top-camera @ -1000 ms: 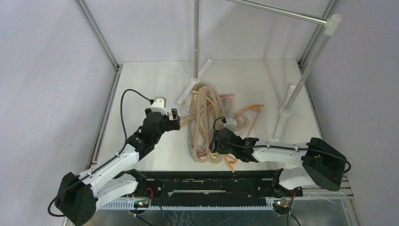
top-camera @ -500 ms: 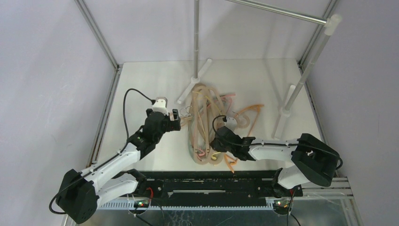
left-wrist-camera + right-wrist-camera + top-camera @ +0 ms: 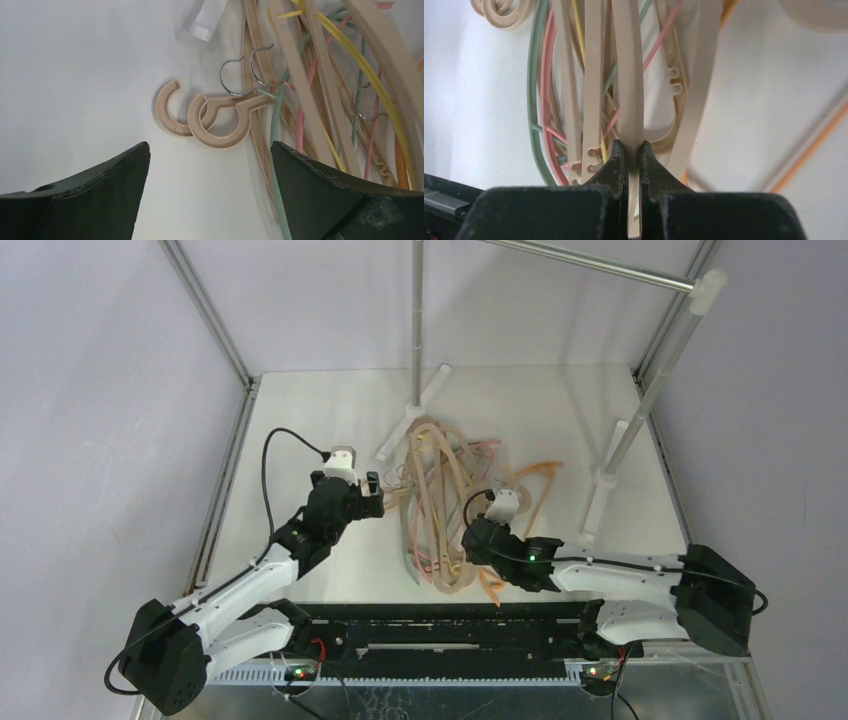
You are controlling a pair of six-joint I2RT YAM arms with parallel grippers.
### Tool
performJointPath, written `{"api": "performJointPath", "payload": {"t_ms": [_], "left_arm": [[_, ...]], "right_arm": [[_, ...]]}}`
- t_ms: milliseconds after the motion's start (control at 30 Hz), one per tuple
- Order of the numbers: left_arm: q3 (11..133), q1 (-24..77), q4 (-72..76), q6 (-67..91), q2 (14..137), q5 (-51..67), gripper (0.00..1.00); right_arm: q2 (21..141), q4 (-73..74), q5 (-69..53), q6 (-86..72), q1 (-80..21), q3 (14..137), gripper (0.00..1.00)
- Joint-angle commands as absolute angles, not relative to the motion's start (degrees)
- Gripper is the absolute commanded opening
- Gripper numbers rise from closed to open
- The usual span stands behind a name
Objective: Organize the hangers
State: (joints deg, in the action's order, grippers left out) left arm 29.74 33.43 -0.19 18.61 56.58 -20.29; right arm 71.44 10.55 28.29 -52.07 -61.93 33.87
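From above, you see the hangers (image 3: 437, 502) heaped in the middle of the desk (image 3: 300, 420). Your left claw (image 3: 376, 494) sits at the heap's 9 o'clock, and your right claw (image 3: 472, 540) at its 5 o'clock edge.

On the left wrist, your left claw (image 3: 208, 150) is spread wide and grips nothing. Two beige hooks (image 3: 200, 120) lie at its 12 o'clock, and the tangle lies toward 2 o'clock.

On the right wrist, your right claw (image 3: 629, 154) is clenched on one beige hanger (image 3: 629, 75), whose bar runs toward 12 o'clock. A thin green hanger (image 3: 531, 100) curves at 10 o'clock.
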Motion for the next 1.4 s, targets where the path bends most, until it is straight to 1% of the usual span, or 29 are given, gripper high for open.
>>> {"api": "performJointPath", "payload": {"t_ms": [0,200,300,367,533,667,767,900,1033,1167,1367], "left_arm": [[29.62,33.84,0.73,18.8,55.32,-20.43,0.95],[29.8,34.01,0.26,19.15,54.85,-20.3,0.95],[29.53,34.17,0.21,19.32,54.2,-20.24,0.95],[29.46,34.19,0.14,19.34,53.61,-20.3,0.96],[29.32,34.3,-0.52,19.42,51.86,-20.48,0.96],[28.96,34.28,-0.72,19.27,50.72,-20.32,0.96],[29.18,34.41,-0.87,19.08,50.99,-20.39,0.95],[29.65,34.41,-0.79,19.24,51.75,-20.57,0.95],[30.42,34.54,-0.7,19.28,52.27,-20.27,0.96],[30.77,34.8,-0.7,19.3,52.3,-20.24,0.96],[30.33,34.89,-0.11,19.21,52.55,-20.73,0.96]], "right_arm": [[65.57,23.63,40.81,-48.99,-65.2,40.79,0.0],[64.84,39.28,51.24,-43.44,-67.07,53.6,0.0],[64.1,41.27,57.2,-39.54,-66.83,57.76,0.0],[62.95,38.75,58.69,-35.91,-65.87,58.68,0.0],[60.65,31.29,53.28,-30.77,-61.33,56.84,0.0],[59.36,26.24,52.7,-25.17,-60.4,56.93,0.0],[59.13,23.85,53.26,-19.94,-59.43,60.38,0.0],[59.98,16.45,53.15,-9.83,-57.86,65.89,0.0],[63.88,10.84,51.88,-1.03,-55.04,73.56,0.0],[68.82,10.01,47.82,1.73,-50.19,79.87,0.0],[72.17,7.15,47.15,6.13,-46.01,82.7,0.0]]}}
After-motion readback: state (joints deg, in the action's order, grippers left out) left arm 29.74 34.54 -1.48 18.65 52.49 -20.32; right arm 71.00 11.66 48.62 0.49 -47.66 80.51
